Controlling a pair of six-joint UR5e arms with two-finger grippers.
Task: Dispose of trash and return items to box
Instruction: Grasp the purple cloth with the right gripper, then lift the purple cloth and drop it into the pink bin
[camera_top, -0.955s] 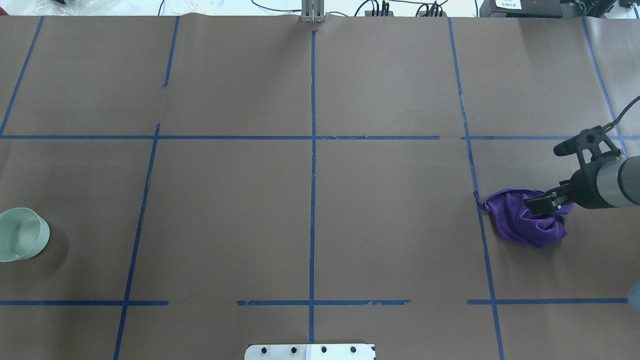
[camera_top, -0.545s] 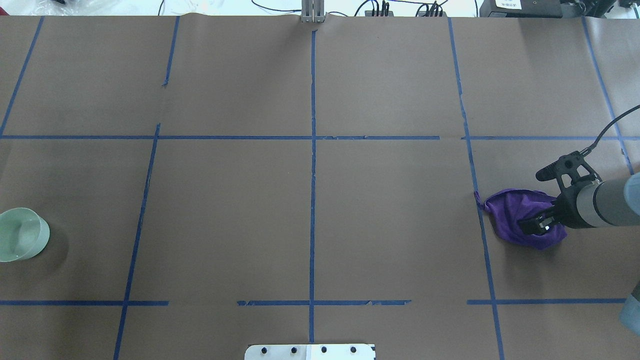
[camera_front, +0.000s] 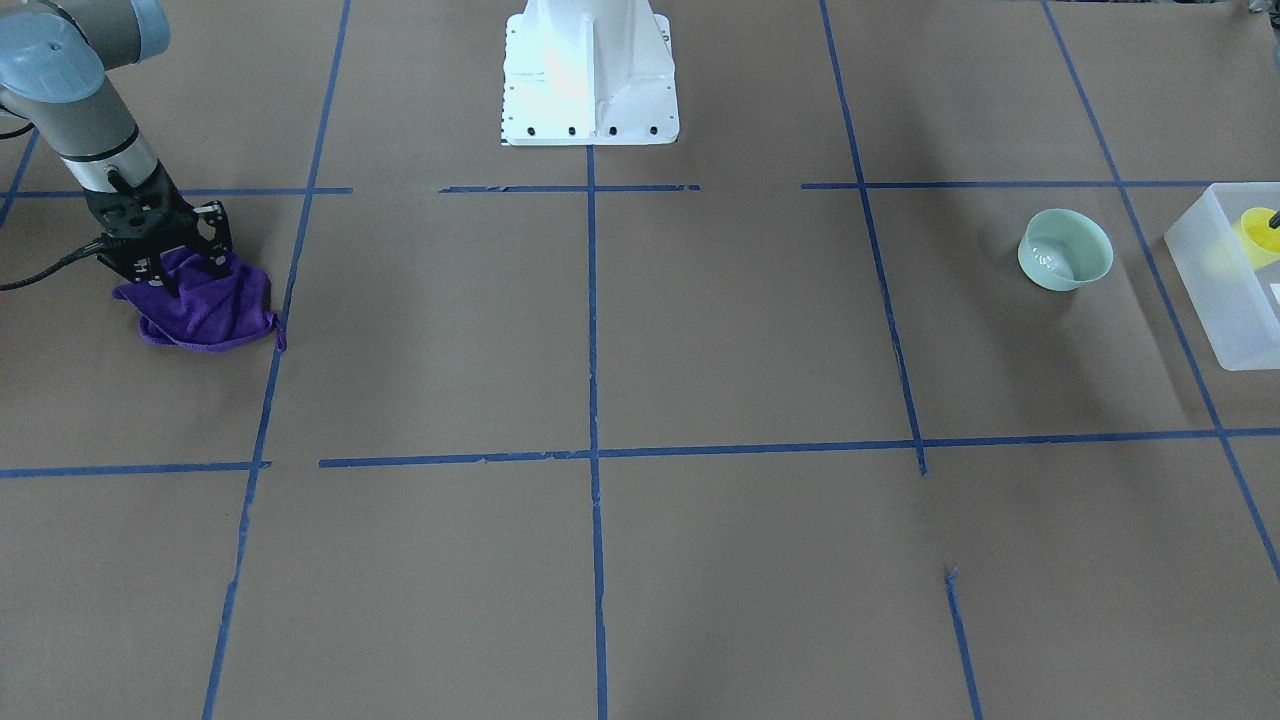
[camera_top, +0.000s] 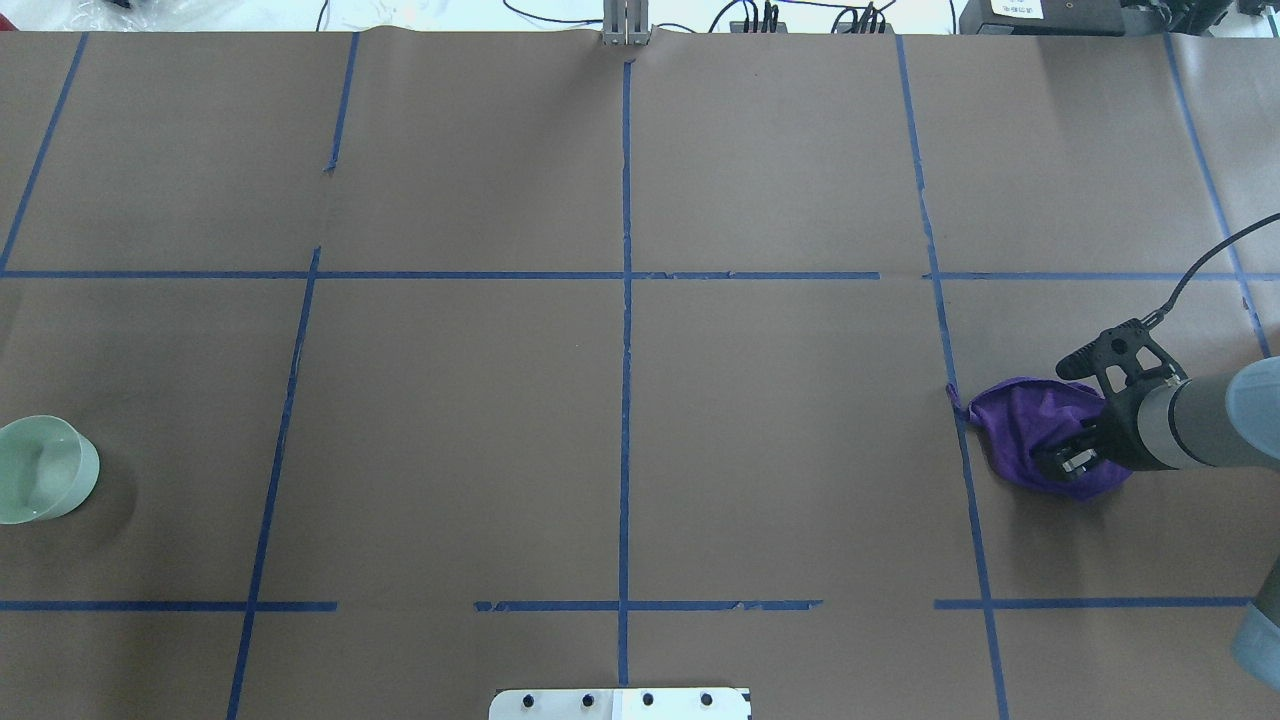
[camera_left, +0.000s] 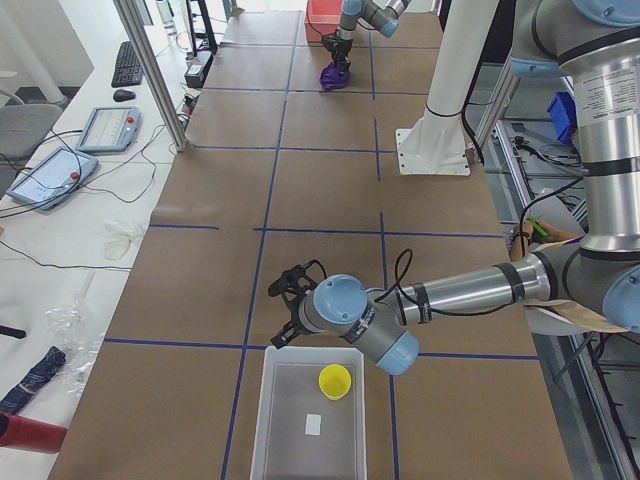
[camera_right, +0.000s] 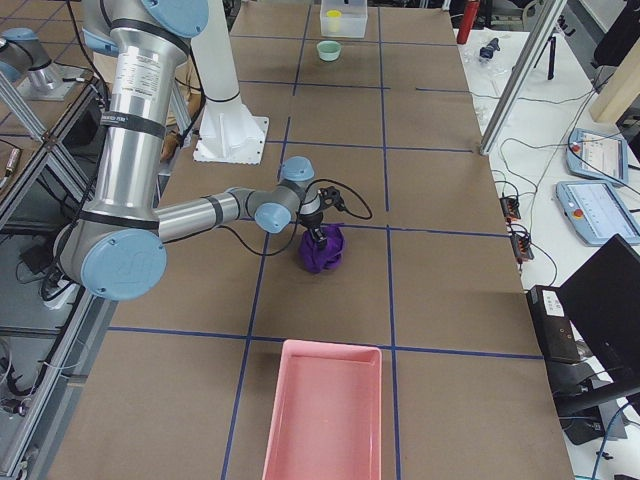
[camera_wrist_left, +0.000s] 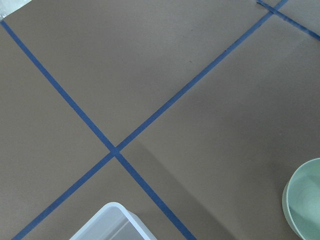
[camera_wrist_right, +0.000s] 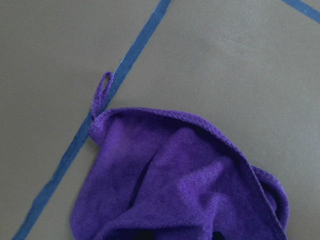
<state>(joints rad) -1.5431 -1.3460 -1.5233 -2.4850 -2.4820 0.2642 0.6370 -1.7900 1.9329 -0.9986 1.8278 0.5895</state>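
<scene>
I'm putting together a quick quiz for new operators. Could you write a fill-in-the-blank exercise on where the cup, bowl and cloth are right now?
The cup inside the box is ____ in colour.
The mint-green ____ stands on the table, outside the box.
The right gripper rests on the ____ cloth.
The tray at the table's right end is ____.
Missing words: yellow; bowl; purple; pink.

We see purple cloth (camera_top: 1030, 435) crumpled near right edge of brown surface (camera_top: 450, 430), its loop touching blue tape line (camera_top: 940, 300); pink tray (camera_right: 322, 410) at right end.
</scene>
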